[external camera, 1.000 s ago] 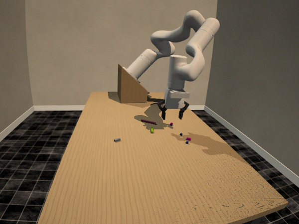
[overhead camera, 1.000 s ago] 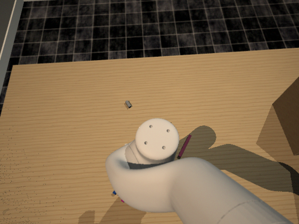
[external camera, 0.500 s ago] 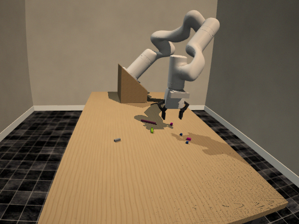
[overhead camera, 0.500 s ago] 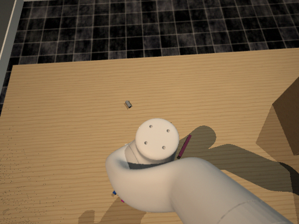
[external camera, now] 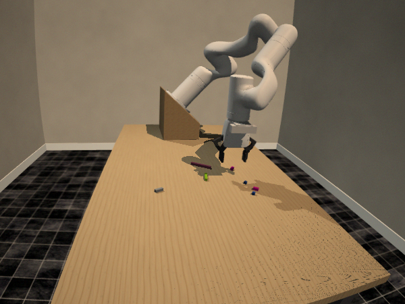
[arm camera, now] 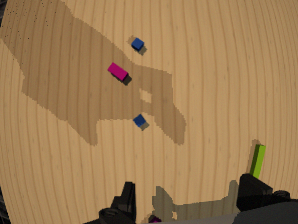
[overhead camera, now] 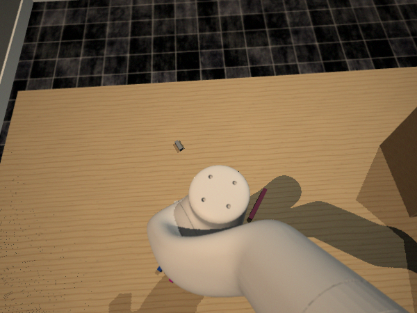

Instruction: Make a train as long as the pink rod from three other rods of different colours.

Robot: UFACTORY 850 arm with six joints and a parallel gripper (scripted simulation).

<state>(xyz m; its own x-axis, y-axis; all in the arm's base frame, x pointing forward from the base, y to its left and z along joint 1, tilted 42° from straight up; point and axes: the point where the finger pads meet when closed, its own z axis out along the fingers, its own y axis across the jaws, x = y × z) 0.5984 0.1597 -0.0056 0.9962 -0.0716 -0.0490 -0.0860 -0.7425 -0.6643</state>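
Observation:
My gripper [external camera: 233, 158] [arm camera: 189, 196] is open and empty and hangs a little above the table. A small magenta rod [external camera: 231, 167] [arm camera: 154, 219] lies just under it. The long pink rod [overhead camera: 257, 204] [external camera: 201, 165] lies in the arm's shadow to one side. A lime rod [external camera: 206, 176] [arm camera: 258, 160] lies near it. A second magenta rod [external camera: 255, 188] [arm camera: 119, 72] [overhead camera: 170, 280] lies between two blue rods; one blue rod [external camera: 245, 182] [arm camera: 140, 121] is nearer the gripper, the other [external camera: 253, 193] [arm camera: 137, 44] [overhead camera: 159, 268] farther. A grey rod [overhead camera: 179, 145] [external camera: 158, 190] lies alone. In the top view the arm hides the gripper.
A brown wedge-shaped block [external camera: 175, 119] [overhead camera: 399, 167] stands at the table's far end by the arm's base. The wooden table [external camera: 202, 253] stretches wide toward the near edge.

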